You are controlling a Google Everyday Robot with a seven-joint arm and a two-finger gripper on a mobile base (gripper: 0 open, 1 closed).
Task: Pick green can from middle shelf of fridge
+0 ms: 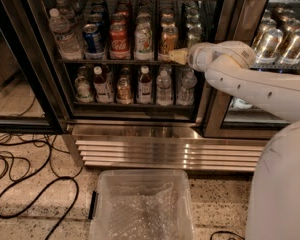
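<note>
Gripper (pixel 178 56) sits at the front rail of the middle shelf (pixel 115 61) in the fridge (pixel 140 149), just beside the base of the orange-gold can (pixel 167 38). It is open, but I cannot tell whether it touches that can. My green can (pixel 143 39) stands upright 1 lane further left, between the orange-gold can and the red cola can (pixel 118 39), apart from the gripper
</note>
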